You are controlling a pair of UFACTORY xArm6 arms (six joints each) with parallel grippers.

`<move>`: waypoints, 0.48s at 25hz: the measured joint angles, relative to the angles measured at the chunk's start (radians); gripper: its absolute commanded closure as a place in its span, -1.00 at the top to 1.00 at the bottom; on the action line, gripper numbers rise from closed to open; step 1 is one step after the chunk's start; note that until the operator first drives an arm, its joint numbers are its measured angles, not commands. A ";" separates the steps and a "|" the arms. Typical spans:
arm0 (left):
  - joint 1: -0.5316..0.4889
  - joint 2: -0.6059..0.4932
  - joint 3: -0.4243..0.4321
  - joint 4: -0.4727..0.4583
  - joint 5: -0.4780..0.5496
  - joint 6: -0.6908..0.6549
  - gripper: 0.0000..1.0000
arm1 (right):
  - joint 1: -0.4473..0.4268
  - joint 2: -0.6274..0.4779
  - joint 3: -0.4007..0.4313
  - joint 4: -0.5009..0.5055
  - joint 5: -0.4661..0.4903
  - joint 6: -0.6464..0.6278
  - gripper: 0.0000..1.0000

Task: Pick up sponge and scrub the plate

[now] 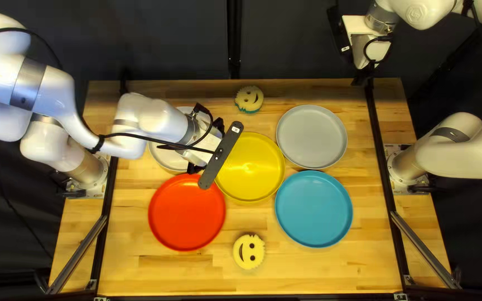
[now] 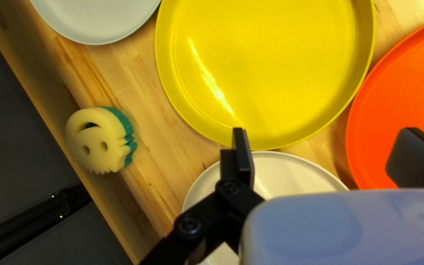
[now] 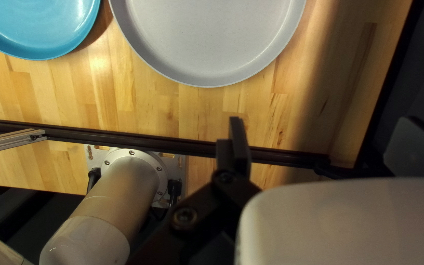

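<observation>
Over the white plate (image 1: 165, 159) and the yellow plate's (image 1: 250, 167) left edge hangs my left gripper (image 1: 203, 151). In its wrist view the left gripper (image 2: 327, 140) is open and empty, with the yellow plate (image 2: 266, 68) ahead and the white plate (image 2: 290, 172) beneath. A smiley sponge (image 1: 249, 98) with a green underside lies near the table's far edge, also visible as the sponge (image 2: 96, 142). Another smiley sponge (image 1: 249, 251) lies near the front edge. My right gripper (image 1: 370, 51) is raised beyond the far edge; in its wrist view the right gripper (image 3: 323, 128) is open and empty.
A red plate (image 1: 187, 212) lies left of the front sponge, and a blue plate (image 1: 313, 209) to its right. Behind the blue one is a grey plate (image 1: 312, 137). Black rails (image 1: 380, 150) run along both sides of the table.
</observation>
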 measured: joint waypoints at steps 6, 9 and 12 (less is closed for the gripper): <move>-0.082 0.066 -0.052 0.021 0.010 -0.075 1.00 | 0.000 0.000 0.000 0.000 0.000 0.000 1.00; -0.150 0.114 -0.108 0.032 0.042 -0.129 1.00 | 0.000 0.000 0.000 0.000 0.000 0.000 1.00; -0.223 0.180 -0.189 0.055 0.091 -0.201 1.00 | 0.000 0.000 0.000 0.000 0.000 0.000 1.00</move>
